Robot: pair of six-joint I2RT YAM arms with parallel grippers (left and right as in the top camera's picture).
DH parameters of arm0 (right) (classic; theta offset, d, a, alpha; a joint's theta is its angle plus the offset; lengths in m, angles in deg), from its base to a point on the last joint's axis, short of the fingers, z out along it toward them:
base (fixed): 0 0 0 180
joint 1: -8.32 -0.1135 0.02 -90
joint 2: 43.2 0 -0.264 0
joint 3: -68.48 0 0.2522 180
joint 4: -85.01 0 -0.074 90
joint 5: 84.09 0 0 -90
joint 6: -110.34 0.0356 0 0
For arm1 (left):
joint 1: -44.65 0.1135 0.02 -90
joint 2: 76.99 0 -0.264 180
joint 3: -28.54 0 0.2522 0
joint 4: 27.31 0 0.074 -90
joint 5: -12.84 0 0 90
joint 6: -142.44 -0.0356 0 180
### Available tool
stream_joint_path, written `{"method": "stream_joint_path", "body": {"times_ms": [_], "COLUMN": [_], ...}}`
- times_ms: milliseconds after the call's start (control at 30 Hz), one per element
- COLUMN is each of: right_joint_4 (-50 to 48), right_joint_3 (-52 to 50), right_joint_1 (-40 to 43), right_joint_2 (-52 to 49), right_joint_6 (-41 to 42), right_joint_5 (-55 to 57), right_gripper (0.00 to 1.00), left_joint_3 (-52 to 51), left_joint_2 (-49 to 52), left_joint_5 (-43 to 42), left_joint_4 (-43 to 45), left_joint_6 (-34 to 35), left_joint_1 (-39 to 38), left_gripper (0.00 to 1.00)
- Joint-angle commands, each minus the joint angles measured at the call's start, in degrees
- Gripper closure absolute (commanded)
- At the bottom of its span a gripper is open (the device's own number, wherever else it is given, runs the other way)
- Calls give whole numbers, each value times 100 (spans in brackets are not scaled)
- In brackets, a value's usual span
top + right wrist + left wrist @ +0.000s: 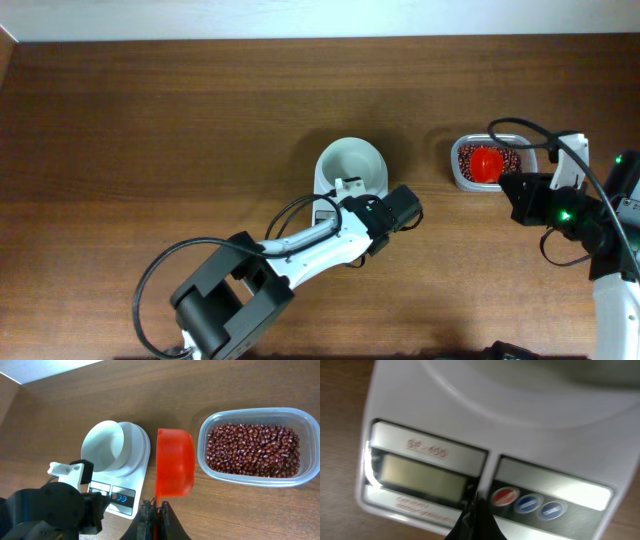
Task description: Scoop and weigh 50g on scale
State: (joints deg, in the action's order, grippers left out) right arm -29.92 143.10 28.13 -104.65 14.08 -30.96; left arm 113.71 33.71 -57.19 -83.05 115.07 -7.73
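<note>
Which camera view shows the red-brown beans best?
The right wrist view: the beans fill the clear tub, close and unobstructed, single grains visible. Overhead, the beans are small and partly hidden by the orange-red scoop. The left wrist view shows only the scale, no beans.

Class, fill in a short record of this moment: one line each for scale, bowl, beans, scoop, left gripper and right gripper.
scale: white, on the table; display too blurred to read
bowl: white, on the scale, no beans in it
beans: heaped in the clear tub
scoop: orange-red, held by its handle, over the clear tub in the overhead view
left gripper: shut, tip by the scale's red button
right gripper: shut on the scoop's handle
</note>
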Motion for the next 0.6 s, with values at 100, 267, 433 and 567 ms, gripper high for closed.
{"method": "stream_joint_path", "body": {"times_ms": [100,267,433,567], "right_joint_4": [57,50,28,26], "right_joint_3": [22,22,22,22], "right_joint_1": [-31,-31,-31,-31], "right_joint_2": [-15,-15,-15,-17], "right_joint_6": [-37,-37,-39,-39], "right_joint_5": [28,28,31,31], "right_gripper": [96,96,96,96], "left_joint_3": [81,72,72,72], "left_joint_2": [-1145,-1001,-352,-114], "left_joint_5": [83,79,20,70], "left_joint_4": [-251,-179,162,319], "left_joint_6": [-903,-459,-374,-374], "left_joint_1": [13,4,-87,-87], "left_gripper": [100,100,100,100]}}
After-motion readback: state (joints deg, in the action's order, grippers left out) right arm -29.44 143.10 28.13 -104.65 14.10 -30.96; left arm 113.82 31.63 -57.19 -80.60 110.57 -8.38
